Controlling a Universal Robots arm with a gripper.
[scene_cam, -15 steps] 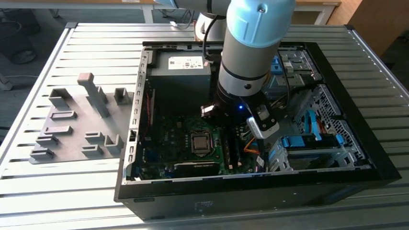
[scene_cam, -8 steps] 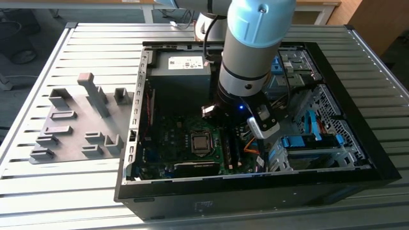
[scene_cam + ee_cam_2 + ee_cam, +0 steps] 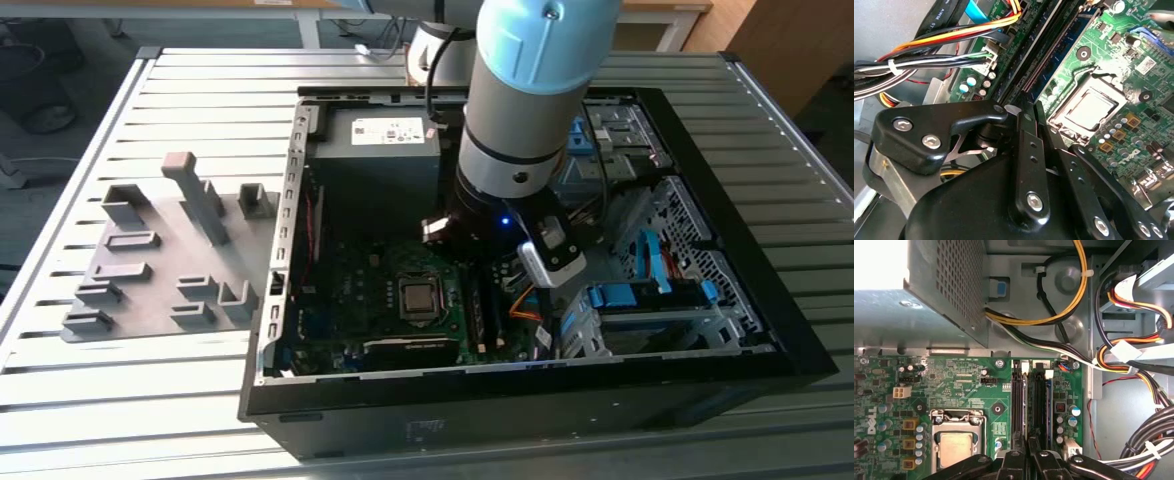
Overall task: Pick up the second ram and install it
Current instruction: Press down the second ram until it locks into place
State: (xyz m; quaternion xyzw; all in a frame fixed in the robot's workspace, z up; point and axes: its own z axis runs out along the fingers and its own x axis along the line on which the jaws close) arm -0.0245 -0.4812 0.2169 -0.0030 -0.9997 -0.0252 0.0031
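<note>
Gripper [image 3: 1029,442] first: in both wrist views its fingers [image 3: 1021,150] are drawn close, with a thin slit between them. You can't tell whether they bear on anything.

- They point down at the memory slots [image 3: 1039,405], lined up lengthwise with them. My read is that this lets the tips meet a stick's thin top edge squarely.
- At the fingertips: a dark blue-green stick runs straight away from them, standing on edge in a slot. I take it for the second ram [image 3: 1074,40], also seen in the first wrist view [image 3: 1024,400]. It looks seated rather than lifted, but its near end is hidden under the fingers, so you can't confirm it is locked.
- Just beside the hand, on the stick's far side: the processor socket [image 3: 1091,107], bare metal lid up.
- On the hand's other side: bundled cables [image 3: 1134,355] tied off clear of the slots, so nothing drapes across the work line.
- Beyond the slots' far end: the perforated power supply cage [image 3: 944,280].
- Farthest out, in the exterior view: the arm [image 3: 521,120] reaches down into the open computer case [image 3: 787,310]. The grey holder blocks [image 3: 160,260] sit well apart on the table [image 3: 200,80], with no stick standing in them.
</note>
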